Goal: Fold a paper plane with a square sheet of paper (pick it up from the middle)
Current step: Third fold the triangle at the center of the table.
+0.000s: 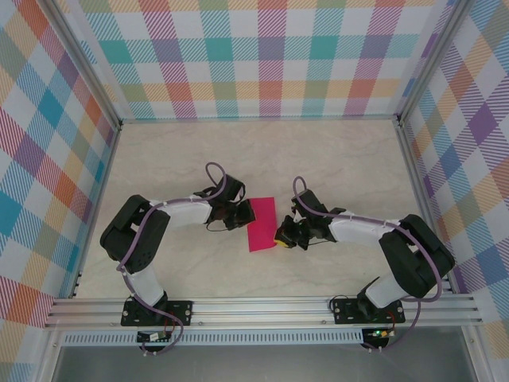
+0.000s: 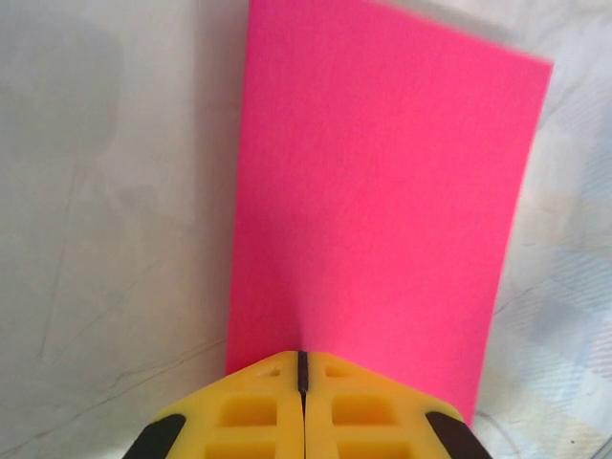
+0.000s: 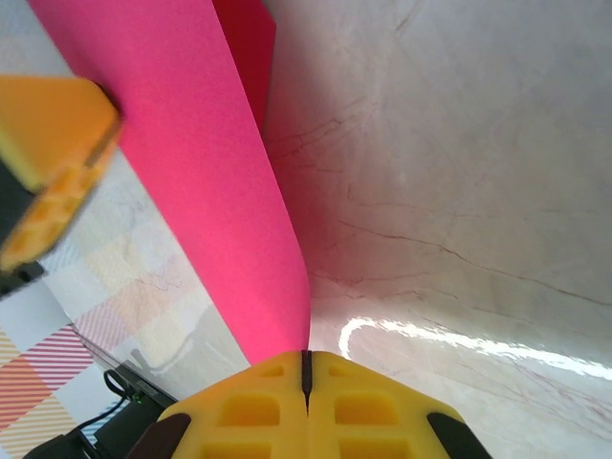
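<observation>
Top external, magenta-pink paper point(image 1: 262, 224), narrow rectangle, unmarked

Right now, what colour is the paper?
The paper is plain magenta-pink, clearest in the left wrist view.

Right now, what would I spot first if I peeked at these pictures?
The bright pink paper in the middle of the pale table jumps out first. Two robot arms pinch it with closed yellow tips, the left end effector on one edge and the right end effector on the other. Colourful checked walls stand all around.
</observation>
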{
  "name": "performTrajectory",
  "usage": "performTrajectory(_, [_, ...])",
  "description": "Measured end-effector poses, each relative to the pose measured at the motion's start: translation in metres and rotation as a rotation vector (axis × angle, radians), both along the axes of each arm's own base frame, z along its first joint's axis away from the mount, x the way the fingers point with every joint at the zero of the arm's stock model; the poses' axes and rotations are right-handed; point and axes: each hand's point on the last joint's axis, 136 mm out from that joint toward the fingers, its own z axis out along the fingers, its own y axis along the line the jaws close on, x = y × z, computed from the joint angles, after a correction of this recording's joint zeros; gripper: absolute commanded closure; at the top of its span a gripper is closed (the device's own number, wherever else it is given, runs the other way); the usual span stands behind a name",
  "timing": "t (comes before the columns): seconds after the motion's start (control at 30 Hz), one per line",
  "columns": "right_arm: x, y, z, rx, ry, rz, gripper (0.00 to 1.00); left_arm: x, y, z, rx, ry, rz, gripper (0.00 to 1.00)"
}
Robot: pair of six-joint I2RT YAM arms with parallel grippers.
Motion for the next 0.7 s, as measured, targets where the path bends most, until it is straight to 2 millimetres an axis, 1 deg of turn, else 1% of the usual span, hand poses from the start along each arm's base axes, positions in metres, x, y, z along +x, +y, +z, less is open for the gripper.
performTrajectory(0.13, [0.001, 0.001, 0.004, -0.01, 0.005, 0.014, 1.0, 0.019, 0.001, 0.014, -0.006, -0.055, 0.01, 0.95])
performTrajectory(0.2, [0.002, 0.002, 0.005, -0.013, 0.008, 0.02, 1.0, 0.025, 0.003, 0.016, 0.002, -0.071, 0.017, 0.95])
performTrajectory(0.27, [0.003, 0.003, 0.006, -0.017, 0.012, 0.023, 1.0, 0.026, 0.006, 0.013, 0.015, -0.073, 0.021, 0.95])
performTrajectory(0.47, [0.008, 0.008, 0.006, -0.028, 0.025, 0.027, 1.0, 0.021, 0.013, -0.012, 0.072, -0.027, 0.015, 0.96])
performTrajectory(0.7, [0.015, 0.013, 0.006, -0.037, 0.033, 0.033, 1.0, 0.022, 0.013, -0.012, 0.074, -0.027, 0.013, 0.96])
